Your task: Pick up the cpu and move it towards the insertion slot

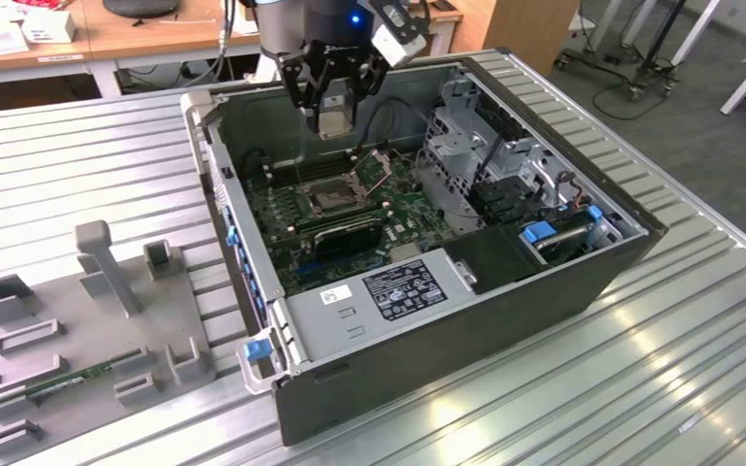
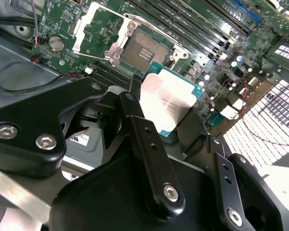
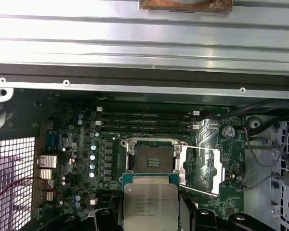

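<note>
flat square silvery-beige metal cpu (image 2: 167,102): pale top, teal-green rim
square silver-framed insertion slot (image 3: 149,160): dark brownish centre, bright metal frame
circuit board (image 3: 77,130): green, dotted with small silver parts
black metal gripper (image 1: 330,109): matte black, silver screws
ribbed metal table (image 1: 75,184): striped silver-grey
plastic fixture tray (image 1: 88,340): plain grey
</note>
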### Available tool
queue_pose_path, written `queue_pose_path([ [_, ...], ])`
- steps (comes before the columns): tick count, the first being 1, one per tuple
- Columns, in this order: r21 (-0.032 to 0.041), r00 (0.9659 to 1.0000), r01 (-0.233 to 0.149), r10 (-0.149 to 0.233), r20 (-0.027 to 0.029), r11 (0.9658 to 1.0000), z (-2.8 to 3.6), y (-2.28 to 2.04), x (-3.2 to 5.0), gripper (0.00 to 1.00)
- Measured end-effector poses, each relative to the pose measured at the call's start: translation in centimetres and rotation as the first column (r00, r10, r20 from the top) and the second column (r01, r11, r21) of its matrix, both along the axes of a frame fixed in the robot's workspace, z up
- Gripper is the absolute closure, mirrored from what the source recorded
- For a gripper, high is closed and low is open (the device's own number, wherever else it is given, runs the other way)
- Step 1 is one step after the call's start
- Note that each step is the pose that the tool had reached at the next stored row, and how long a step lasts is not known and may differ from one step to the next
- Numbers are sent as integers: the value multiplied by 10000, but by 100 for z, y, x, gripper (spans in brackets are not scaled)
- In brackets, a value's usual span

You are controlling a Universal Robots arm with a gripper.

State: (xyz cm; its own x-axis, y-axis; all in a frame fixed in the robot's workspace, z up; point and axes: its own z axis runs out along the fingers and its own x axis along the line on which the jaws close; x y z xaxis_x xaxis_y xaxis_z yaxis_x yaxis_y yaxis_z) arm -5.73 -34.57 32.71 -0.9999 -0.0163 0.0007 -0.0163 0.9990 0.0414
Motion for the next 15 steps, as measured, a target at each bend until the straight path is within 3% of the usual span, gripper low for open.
queue_pose_path([
  [10,2,10000,44,-44,1,10000,-134,9,43,45],
  [15,1,10000,60,-60,1,10000,-170,30,71,45],
])
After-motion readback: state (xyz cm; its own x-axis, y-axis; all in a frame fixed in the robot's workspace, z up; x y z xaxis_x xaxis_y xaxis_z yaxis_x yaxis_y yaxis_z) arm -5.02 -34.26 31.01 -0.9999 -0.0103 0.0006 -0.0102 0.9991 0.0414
